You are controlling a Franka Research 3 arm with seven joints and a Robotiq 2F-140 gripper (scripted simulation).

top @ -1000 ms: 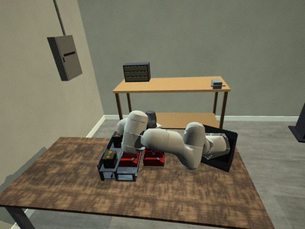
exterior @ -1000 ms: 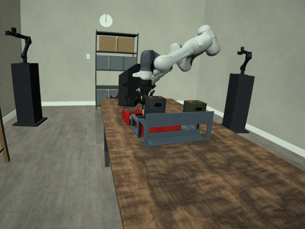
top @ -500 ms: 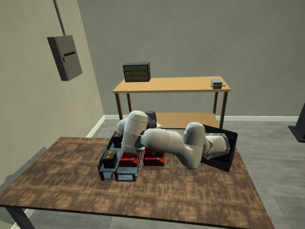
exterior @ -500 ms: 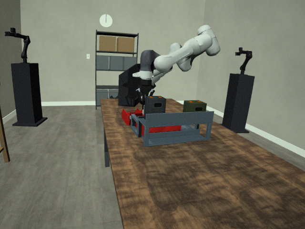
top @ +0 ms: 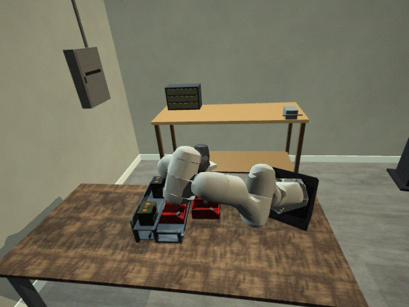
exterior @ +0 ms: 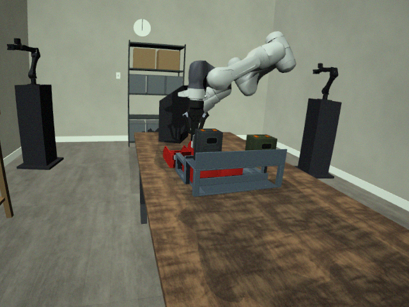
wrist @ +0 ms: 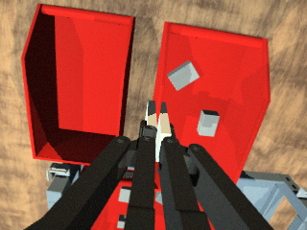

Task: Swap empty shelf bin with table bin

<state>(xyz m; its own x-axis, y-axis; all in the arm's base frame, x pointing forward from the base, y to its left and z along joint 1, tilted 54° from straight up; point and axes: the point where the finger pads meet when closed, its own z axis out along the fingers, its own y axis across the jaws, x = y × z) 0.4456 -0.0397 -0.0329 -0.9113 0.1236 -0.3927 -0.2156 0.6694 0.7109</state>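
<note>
In the wrist view two red open bins stand side by side on the wooden table top. The left bin [wrist: 77,81] is empty. The right bin [wrist: 216,96] holds two grey parts [wrist: 182,75]. My gripper [wrist: 154,112] points straight down, shut on the right bin's thin left side wall, between the two bins. The grey shelf [exterior: 231,168] stands just beside them, and a red bin with parts [wrist: 126,194] sits inside it. In the exterior view my fingertips are hidden behind a black bin [exterior: 208,140] on the shelf's upper level.
A green bin [exterior: 261,142] stands on the shelf's upper level beside the black one. The robot's black base [top: 294,201] is at the table's far side. The arm [top: 227,191] reaches low over the shelf.
</note>
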